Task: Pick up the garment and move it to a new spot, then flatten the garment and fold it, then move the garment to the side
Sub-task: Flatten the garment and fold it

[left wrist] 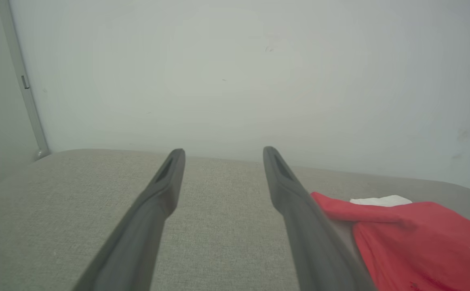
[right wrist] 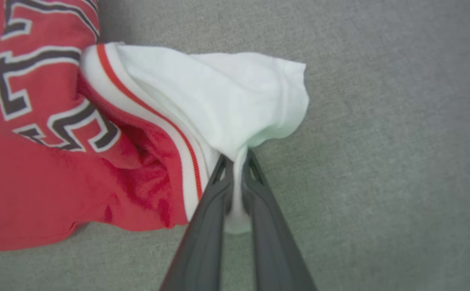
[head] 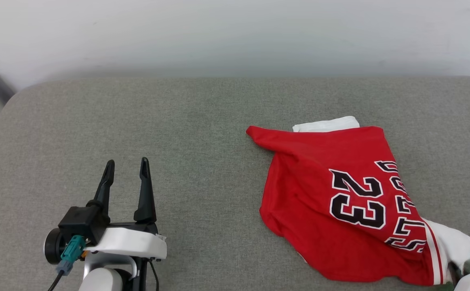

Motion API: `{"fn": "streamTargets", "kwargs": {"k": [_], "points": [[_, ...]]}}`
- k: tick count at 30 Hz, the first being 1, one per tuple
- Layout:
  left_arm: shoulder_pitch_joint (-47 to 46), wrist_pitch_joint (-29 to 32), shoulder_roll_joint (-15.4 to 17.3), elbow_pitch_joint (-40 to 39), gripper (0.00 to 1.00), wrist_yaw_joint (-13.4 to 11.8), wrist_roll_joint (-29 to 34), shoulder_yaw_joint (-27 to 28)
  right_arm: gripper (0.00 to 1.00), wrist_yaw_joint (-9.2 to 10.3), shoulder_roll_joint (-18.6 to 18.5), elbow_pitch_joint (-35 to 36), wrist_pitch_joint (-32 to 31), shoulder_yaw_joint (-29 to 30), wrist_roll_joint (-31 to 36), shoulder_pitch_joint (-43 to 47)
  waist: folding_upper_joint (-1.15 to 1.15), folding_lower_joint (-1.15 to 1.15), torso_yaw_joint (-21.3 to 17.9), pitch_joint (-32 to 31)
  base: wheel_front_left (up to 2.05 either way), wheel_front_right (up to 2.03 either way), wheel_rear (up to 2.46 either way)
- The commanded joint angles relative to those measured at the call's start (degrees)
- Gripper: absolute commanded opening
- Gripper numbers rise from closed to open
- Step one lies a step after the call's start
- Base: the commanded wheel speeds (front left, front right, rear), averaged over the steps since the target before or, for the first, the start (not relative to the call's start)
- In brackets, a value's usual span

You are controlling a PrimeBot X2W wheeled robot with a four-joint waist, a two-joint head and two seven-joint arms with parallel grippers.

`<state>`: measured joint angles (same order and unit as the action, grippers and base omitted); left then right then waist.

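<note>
Right gripper [right wrist: 237, 158] pinches the garment [right wrist: 49, 178] by its white sleeve [right wrist: 226, 93].

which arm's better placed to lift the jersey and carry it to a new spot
Right. The right gripper is shut on the white sleeve of the garment, though it is starting to open. The left gripper is open over the bare grey cushion, apart from the garment.

The garment [right wrist: 57, 182] runs off the right wrist view's left and top edges, lettering cut short.
</note>
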<state>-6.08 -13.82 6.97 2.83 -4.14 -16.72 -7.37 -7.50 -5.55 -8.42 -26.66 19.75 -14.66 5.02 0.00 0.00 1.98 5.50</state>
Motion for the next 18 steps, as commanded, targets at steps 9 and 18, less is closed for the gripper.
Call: {"fn": "streamTargets", "kwargs": {"k": [9, 18], "points": [[1.84, 0.57, 0.83, 0.44, 1.0, -0.34, -0.9, 0.23, 1.0, 0.02, 1.53, 3.92, 18.41, -0.31, 2.56, -5.21, 0.0, 0.0, 0.36, -1.49, 0.0, 0.0, 0.0], [5.02, 2.85, 1.46, 2.02, 1.0, -0.29, -0.91, -1.05, 1.0, 0.03, 1.55, 11.66, 25.98, -9.21, 6.93, -2.93, 0.0, 0.0, 0.75, -5.43, 0.0, 0.0, 0.0]]}}
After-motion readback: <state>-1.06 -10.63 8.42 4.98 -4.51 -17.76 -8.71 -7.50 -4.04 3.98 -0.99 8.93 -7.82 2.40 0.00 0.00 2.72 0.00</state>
